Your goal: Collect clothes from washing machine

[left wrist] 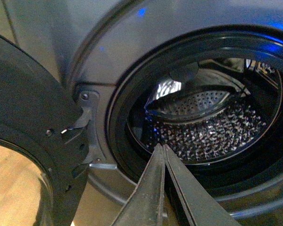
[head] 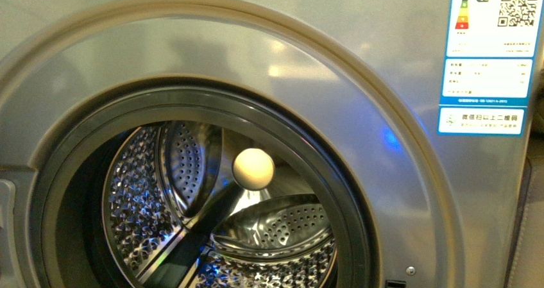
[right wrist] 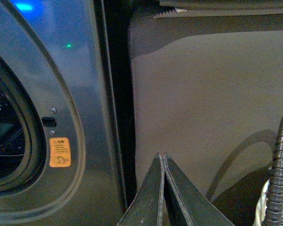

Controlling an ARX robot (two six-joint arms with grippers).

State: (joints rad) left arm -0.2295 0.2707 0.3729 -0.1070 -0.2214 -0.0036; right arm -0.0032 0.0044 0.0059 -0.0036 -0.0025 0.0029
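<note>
The grey-silver washing machine fills the front view, its round opening showing the perforated steel drum. A pale round cap shows at the back of the drum. No clothes are visible in any view. In the left wrist view my left gripper is shut and holds nothing, its tips level with the lower rim of the drum opening. My right gripper is shut and holds nothing, off to the side of the machine, in front of a plain grey-brown surface.
The open dark-rimmed door hangs on its hinge beside the opening. Blue-white label stickers sit on the machine's front. An orange sticker is near the door latch. The ribbed handle of a white basket stands beside my right gripper.
</note>
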